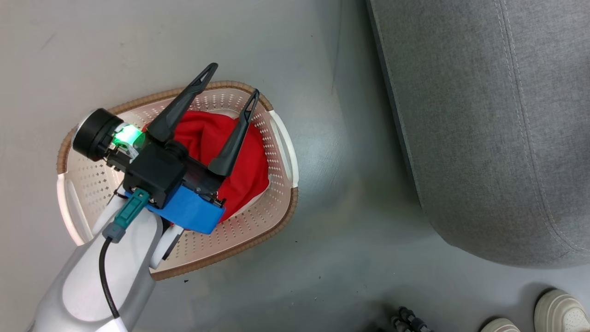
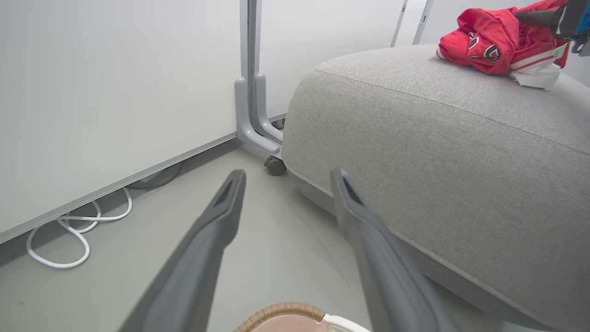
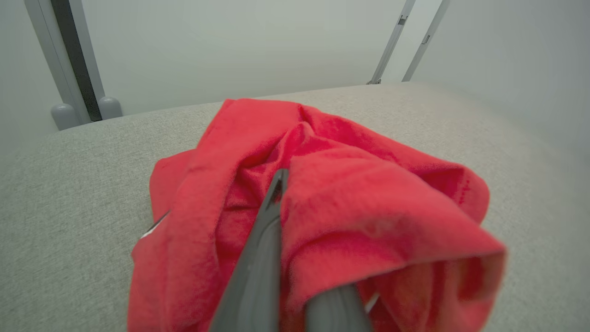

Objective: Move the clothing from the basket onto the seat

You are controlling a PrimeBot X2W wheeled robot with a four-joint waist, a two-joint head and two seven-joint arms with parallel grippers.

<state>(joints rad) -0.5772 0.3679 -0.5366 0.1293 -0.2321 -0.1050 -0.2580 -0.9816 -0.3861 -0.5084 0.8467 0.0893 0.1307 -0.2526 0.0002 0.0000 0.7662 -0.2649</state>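
Red garment (image 3: 359,221) on the seat (image 3: 69,184) swathes right gripper (image 3: 288,184), grip unclear; left gripper (image 1: 233,79), fingers apart, hangs above second garment (image 1: 207,133) left in basket (image 1: 276,138).

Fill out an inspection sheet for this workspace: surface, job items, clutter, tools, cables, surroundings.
Surface: smooth grey floor; the basket stands on it beside the seat.
Job's things: red clothing lies in the basket; another red garment lies on the seat.
Clutter: small dark object at the head view's bottom edge, cut off, cannot tell what.
Grippers: left tool open, above the basket, holding nothing; right tool buried in the garment on the seat, fabric over its fingers, grip cannot be told.
Cables: white cable looped on the floor along the wall; black cable along the left forearm.
Surroundings: pale wall panels, grey post, a person's pale shoes.
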